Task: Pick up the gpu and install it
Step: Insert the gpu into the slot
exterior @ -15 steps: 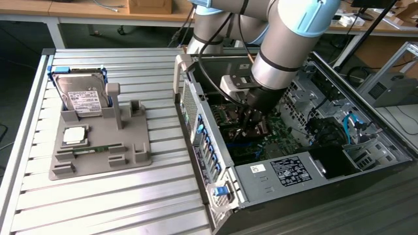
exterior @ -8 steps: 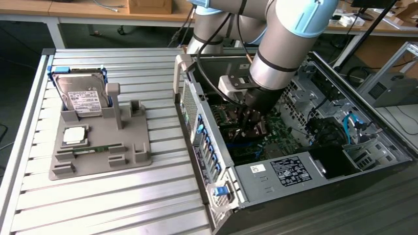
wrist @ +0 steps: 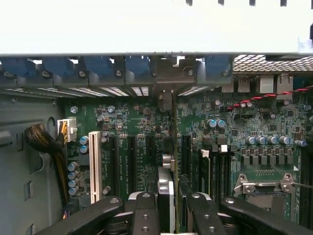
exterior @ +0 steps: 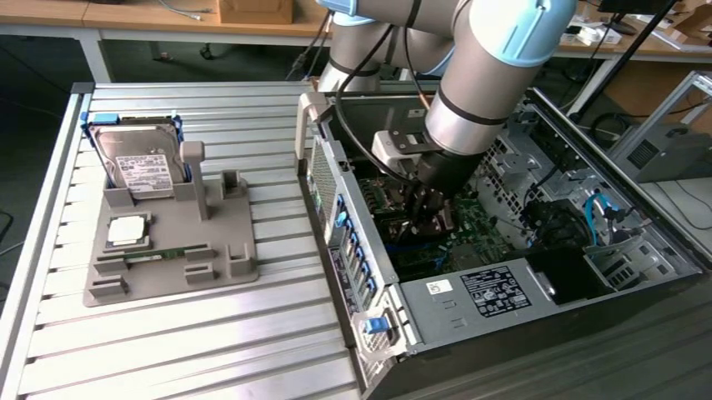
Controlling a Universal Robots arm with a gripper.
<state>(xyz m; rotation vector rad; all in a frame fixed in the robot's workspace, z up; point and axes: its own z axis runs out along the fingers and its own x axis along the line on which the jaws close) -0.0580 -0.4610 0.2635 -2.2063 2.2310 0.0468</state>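
On the exterior view's left we note a slatted metal table (exterior: 167, 358) bearing a grey fixture (exterior: 223, 267). On the fixture a hard drive (exterior: 139, 162) stands upright at the far end, a square processor chip (exterior: 127, 230) lies flat nearer the camera, and a slim memory stick (exterior: 167, 252) lies just beside the chip. Toward the middle stands an open computer case (exterior: 445, 321), touching the table's edge. The robot arm (exterior: 495, 67) reaches down into it, and the gripper (exterior: 428, 215) hangs low over the green motherboard (exterior: 484, 223). In the wrist view the gripper (wrist: 171, 208) has its black fingers (wrist: 145, 215) clamped on the gpu (wrist: 167, 193), one on each face. The card stands edge-on among the black expansion slots (wrist: 131, 161), its far end at the case's rear wall beneath the blue slot latches (wrist: 98, 66). Whether its edge sits in a slot we cannot tell. On the exterior view's right, blue cables (exterior: 595, 212) lie inside the case.
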